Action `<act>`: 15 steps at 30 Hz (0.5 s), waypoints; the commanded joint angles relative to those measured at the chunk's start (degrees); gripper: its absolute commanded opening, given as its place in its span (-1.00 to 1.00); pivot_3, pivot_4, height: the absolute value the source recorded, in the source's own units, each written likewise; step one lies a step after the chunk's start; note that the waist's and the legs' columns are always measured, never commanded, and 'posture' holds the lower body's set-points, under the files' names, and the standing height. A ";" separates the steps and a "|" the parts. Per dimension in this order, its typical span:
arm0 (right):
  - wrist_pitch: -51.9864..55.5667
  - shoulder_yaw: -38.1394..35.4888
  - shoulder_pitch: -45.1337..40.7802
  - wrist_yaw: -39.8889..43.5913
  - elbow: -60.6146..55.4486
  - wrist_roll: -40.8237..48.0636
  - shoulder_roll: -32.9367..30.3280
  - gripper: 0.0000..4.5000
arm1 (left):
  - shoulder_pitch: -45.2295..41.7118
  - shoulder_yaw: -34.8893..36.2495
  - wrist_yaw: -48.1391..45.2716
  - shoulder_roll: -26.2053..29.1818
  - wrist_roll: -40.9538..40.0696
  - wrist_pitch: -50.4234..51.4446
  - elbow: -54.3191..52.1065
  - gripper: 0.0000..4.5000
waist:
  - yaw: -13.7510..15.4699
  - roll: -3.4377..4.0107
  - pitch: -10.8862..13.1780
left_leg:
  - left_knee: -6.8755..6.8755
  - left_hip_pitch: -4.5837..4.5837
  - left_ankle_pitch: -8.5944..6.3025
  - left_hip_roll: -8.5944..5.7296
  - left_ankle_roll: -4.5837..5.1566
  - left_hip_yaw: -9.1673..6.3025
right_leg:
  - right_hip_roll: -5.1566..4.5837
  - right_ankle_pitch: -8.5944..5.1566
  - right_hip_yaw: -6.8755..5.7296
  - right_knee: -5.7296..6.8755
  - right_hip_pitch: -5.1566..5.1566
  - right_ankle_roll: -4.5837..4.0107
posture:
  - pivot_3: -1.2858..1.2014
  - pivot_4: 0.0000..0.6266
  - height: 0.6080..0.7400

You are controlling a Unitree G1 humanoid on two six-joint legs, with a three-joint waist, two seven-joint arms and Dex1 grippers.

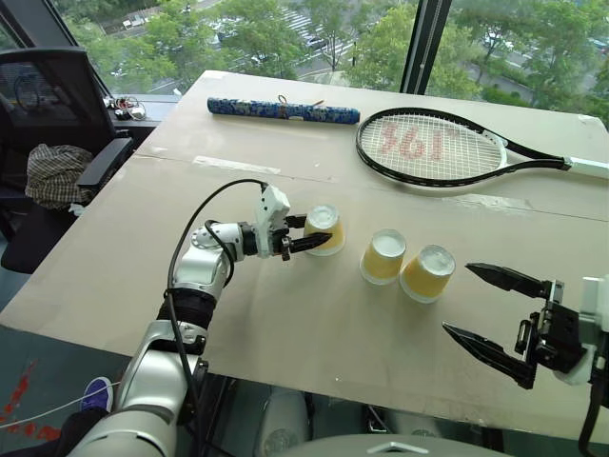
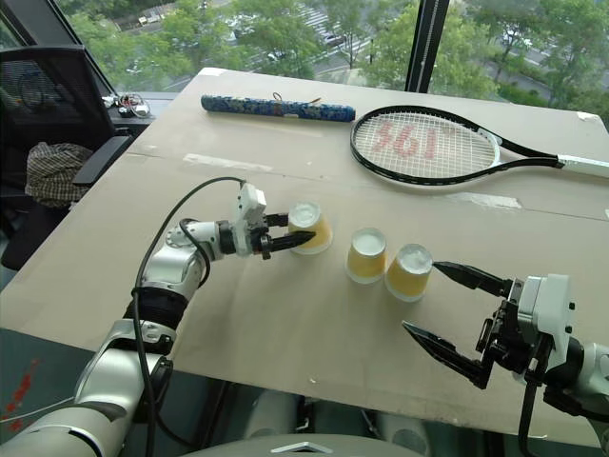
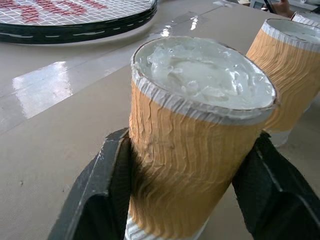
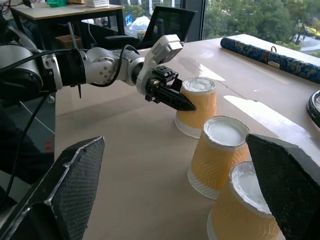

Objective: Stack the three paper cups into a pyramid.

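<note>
left pincer point(image 1: 306, 233) clamped on leftmost cup point(image 1: 324, 228) | middle cup point(image 1: 383, 255), right cup point(image 1: 428, 272) inverted on worktop point(image 1: 285, 314), touching, at its 3 o'clock | right pincer point(image 1: 487, 309) gaping, holding nothing

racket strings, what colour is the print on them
Red, on white strings of the racket; it shows best in the left eye view.

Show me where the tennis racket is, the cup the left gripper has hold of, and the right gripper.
tennis racket point(image 1: 433, 146), left eye view, on its strings
held paper cup point(image 3: 190, 165), left wrist view, on its ribbed side
right gripper point(image 1: 476, 303), left eye view, midway between its open fingertips
</note>
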 commanded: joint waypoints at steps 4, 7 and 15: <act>-1.92 -6.38 0.91 1.33 2.29 1.44 -1.00 1.00 | -4.43 2.53 -4.47 0.41 -4.42 5.50 -6.16 0.00 | 0.02 -0.04 0.02 | 0.06 -0.04 0.00 0.00 0.00 -0.06 | 0.00 0.00 -0.05 0.01 0.00 0.00 | 0.03 -0.52 1.00; -1.94 -10.69 0.92 5.38 7.43 2.39 -3.22 1.00 | -9.32 2.43 -4.65 -0.60 -8.09 13.80 -11.75 0.00 | 0.18 -0.07 0.04 | 0.12 -0.07 0.00 -0.02 0.01 -0.11 | -0.02 0.00 -0.09 0.02 0.04 0.00 | 0.03 -0.52 1.00; -2.39 -14.16 -3.72 12.18 18.55 2.24 -7.57 1.00 | -17.78 -3.16 -2.89 -6.26 -8.49 24.86 -17.11 0.00 | 0.04 -0.06 0.04 | 0.20 -0.14 -0.02 -0.66 0.04 -1.29 | 0.04 -0.01 0.12 0.02 0.09 0.05 | 0.03 -0.52 1.00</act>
